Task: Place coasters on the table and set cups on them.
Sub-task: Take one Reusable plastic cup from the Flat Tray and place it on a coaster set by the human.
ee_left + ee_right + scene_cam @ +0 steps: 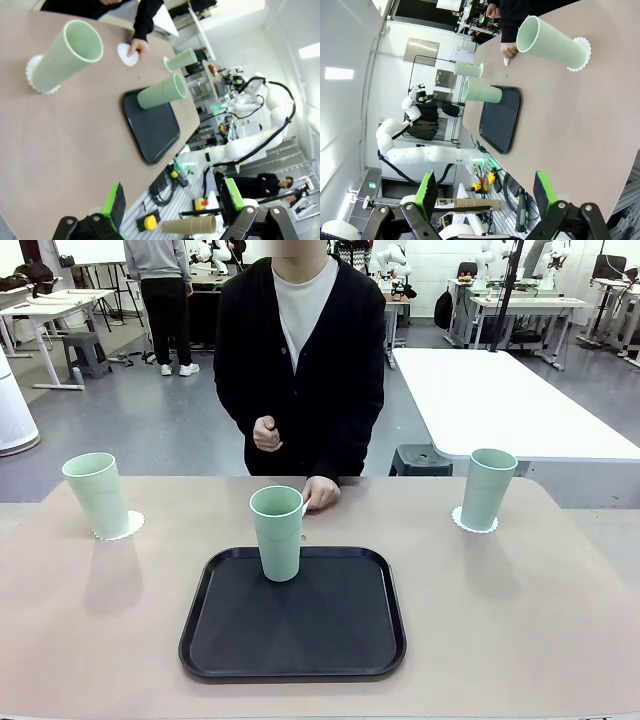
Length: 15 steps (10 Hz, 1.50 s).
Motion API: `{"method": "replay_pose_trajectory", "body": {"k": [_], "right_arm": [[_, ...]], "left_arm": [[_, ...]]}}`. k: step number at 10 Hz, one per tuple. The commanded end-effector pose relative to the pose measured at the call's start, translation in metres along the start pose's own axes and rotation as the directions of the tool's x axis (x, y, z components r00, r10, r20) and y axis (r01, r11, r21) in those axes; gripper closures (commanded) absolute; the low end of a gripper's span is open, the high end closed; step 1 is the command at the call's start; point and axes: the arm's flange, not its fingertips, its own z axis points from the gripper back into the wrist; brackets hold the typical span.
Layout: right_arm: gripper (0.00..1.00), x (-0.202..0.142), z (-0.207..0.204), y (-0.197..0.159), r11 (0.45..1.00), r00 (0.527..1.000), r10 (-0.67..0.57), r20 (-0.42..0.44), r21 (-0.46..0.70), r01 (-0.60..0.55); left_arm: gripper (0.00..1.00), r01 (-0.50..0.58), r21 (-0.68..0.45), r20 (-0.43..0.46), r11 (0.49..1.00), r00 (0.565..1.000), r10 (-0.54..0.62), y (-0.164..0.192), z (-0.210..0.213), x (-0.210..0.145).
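Note:
Two mint-green cups stand on white scalloped coasters on the tan table [520, 620]: the left cup [97, 495] on its coaster [125, 527], and the right cup [488, 488] on its coaster [462, 520]. A third cup [277, 533] stands upright at the far edge of the black tray [293, 615]. Behind it, the person's hand [320, 493] rests on a third coaster [127, 54] on the table. My left gripper [172, 200] is open and empty, off the table's edge, far from the left cup [67, 55]. My right gripper [484, 192] is likewise open and empty, away from the right cup [550, 42].
The person in a black cardigan [300, 370] stands at the far side, the other hand [266, 433] held as a fist at the waist. A white rectangular table [500, 400] and a dark stool [420, 458] stand behind at the right.

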Motion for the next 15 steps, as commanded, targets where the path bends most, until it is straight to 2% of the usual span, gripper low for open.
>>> {"method": "replay_pose_trajectory", "body": {"k": [1,15], "right_arm": [[0.00,-0.0004,-0.0001,0.0000,1.000,1.000,-0.002,-0.001,-0.001,0.002],[0.00,-0.0004,-0.0001,0.0000,1.000,1.000,-0.002,-0.001,-0.001,0.002]], "left_arm": [[0.00,0.003,-0.006,-0.002,1.000,1.000,-0.003,-0.0018,0.0022,-0.0011],[0.00,0.003,-0.006,-0.002,1.000,1.000,-0.003,-0.0018,0.0022,-0.0011]]}}
